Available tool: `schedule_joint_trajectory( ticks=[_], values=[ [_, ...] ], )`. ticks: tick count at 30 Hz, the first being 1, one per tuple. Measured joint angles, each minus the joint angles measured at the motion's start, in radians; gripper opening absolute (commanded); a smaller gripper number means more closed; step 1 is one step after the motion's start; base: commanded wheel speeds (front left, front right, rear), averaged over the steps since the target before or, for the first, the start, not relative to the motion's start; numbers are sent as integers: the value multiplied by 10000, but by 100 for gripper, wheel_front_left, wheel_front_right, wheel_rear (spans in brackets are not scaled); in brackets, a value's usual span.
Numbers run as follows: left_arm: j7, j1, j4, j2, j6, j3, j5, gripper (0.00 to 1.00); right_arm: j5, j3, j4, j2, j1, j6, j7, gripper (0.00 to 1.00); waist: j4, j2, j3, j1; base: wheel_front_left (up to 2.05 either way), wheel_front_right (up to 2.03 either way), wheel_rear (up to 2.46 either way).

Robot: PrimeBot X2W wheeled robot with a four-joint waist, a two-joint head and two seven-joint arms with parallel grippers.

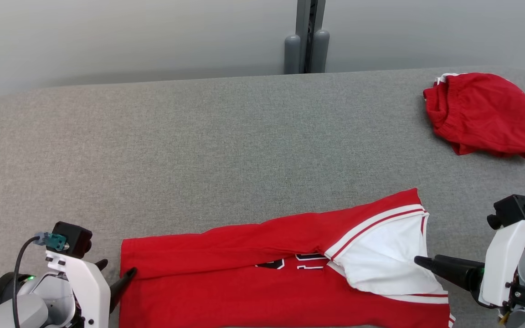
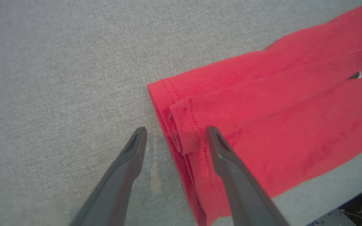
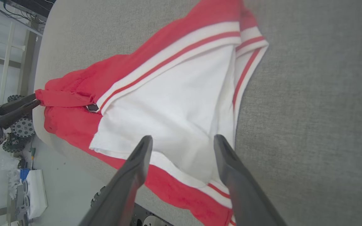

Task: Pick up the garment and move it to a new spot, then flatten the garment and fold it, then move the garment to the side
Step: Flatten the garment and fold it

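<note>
Lying folded, red jersey (image 1: 244, 278), hem under left gripper (image 2: 176, 130), lining under right gripper (image 3: 183, 138), both gaped empty, print unreadable.

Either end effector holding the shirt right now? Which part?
Nothing held: left end effector is open astride the shirt at its red hem; right end effector is open over its white inside.
</note>
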Motion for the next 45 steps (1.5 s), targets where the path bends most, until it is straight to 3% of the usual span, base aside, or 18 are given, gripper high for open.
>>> schedule_joint_trajectory(
  ticks=[6, 17, 21, 28, 37, 45],
  values=[
    [-8, 92, -525, 428, 309, 98, -111, 100, 15, -165, -257, -100, 454, 0, 12, 100, 17, 0, -227, 0, 0, 0, 0],
    [-1551, 373, -1820, 846, 1549, 909, -77, 100, -941, -1235, -502, -65, 1025, 0, -1923, 100, 42, 0, -356, 0, 0, 0, 0],
    [-2378, 711, -2169, 805, 2059, 1285, -167, 100, -1415, -2017, 374, 259, 1220, -10, -2729, 100, 37, 0, -369, 0, 0, 0, 0],
    [-3695, 1303, -2309, 462, 2646, 1954, -245, 100, -2343, -3005, 1093, 1486, 1606, -8, -3400, 100, 80, 0, -291, 1, 0, 0, 0],
    [-3983, 2058, -2171, -224, 2709, 2915, 125, 100, -3580, -3703, 1862, 2899, 1852, -8, -2646, 100, 186, 0, -310, 0, 0, 0, 0],
    [-4006, 2378, -2004, -669, 2376, 3283, 479, 100, -5141, -4842, 3453, 3937, 1617, -8, -1845, 100, 381, 0, -356, 0, 0, 0, 0]
  ],
)
